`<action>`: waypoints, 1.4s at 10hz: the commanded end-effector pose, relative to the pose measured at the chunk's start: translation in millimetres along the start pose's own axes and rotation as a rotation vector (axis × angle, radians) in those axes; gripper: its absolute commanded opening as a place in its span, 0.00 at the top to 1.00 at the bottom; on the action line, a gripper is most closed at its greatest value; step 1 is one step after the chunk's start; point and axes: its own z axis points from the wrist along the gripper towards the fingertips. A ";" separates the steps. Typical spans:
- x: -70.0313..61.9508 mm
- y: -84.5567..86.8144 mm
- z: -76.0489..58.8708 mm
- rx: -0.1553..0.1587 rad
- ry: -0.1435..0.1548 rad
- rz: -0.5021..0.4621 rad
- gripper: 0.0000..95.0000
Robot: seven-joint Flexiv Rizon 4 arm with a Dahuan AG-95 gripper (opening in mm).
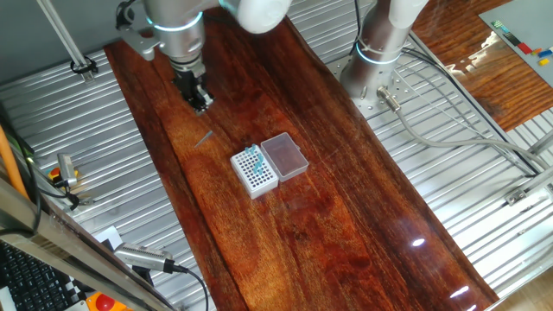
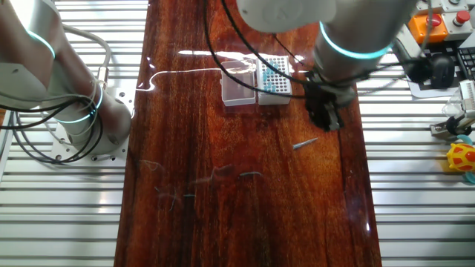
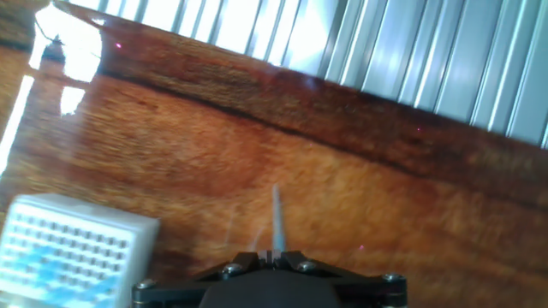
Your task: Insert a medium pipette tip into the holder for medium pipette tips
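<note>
The medium pipette tip (image 1: pixel 205 138) lies flat on the dark wooden board, apart from the holder; it also shows in the other fixed view (image 2: pixel 304 143) and in the hand view (image 3: pixel 278 216). The holder (image 1: pixel 254 172) is a white box with a grid of holes and a few bluish tips standing in it. Its clear lid (image 1: pixel 284 155) lies open beside it. The holder also shows in the other fixed view (image 2: pixel 274 77) and at the lower left of the hand view (image 3: pixel 73 248). My gripper (image 1: pixel 200 102) hovers above the board just beyond the tip, jaws together, nothing held.
The board (image 1: pixel 285 225) lies on ribbed metal tabletop. A second arm's base (image 1: pixel 378 53) stands at the board's far edge. Cables (image 1: pixel 449 130) run beside it. A yellow toy (image 2: pixel 462 157) and an orange button box (image 2: pixel 427 26) sit off the board.
</note>
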 end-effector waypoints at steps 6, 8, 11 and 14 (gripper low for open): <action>0.9 -3.5 -0.2 0.023 0.039 -0.090 1.00; -5.0 -7.5 14.1 0.016 0.037 -0.069 0.80; 3.4 -5.5 41.4 0.014 0.036 -0.049 0.80; 13.4 -4.5 64.0 0.010 0.021 -0.049 0.80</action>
